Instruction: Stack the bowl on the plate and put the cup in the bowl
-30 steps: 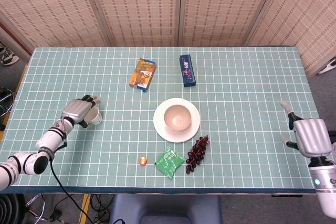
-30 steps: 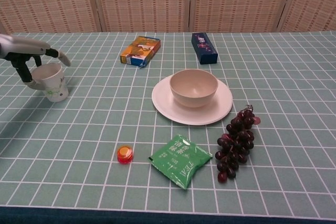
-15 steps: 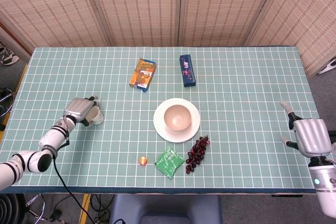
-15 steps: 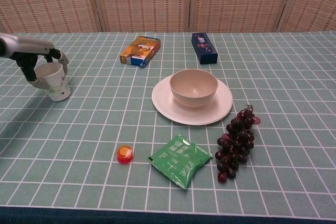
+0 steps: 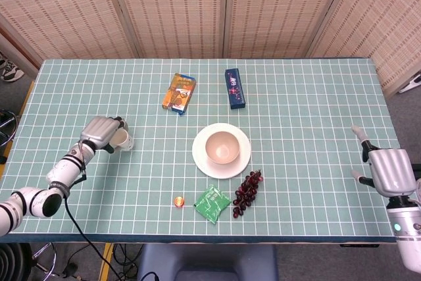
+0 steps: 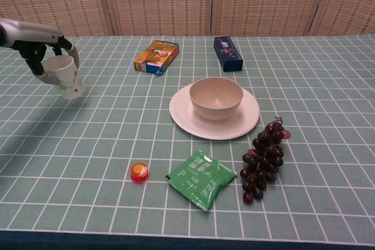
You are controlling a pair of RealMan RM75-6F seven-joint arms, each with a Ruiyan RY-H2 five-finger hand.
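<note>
One white paper cup with a green leafy print point(image 6: 64, 76) is what matters right now: the left hand point(image 5: 102, 133) has its fingers wrapped round the rim end and holds it tilted, clear of the green gridded tablecloth point(image 6: 328, 86) by the look of the shadow under it in the chest view. My guess is it's gripped high so it can be carried over and dropped in from above.

It's well to the left of the goal. One beige bowl point(image 6: 216, 97) already sits in the middle of one round white plate point(image 6: 181, 113), so the stacking half looks done and only the cup is left.

One right hand point(image 5: 389, 169) hangs off the far right edge, fingers spread, holding nothing.

Clutter around the plate: one bunch of dark purple grapes point(image 6: 262, 158), one green snack packet point(image 6: 201, 178), one small red-orange bottle cap point(image 6: 139, 172), one orange box point(image 6: 156, 56) and one dark blue box point(image 6: 228, 53).
</note>
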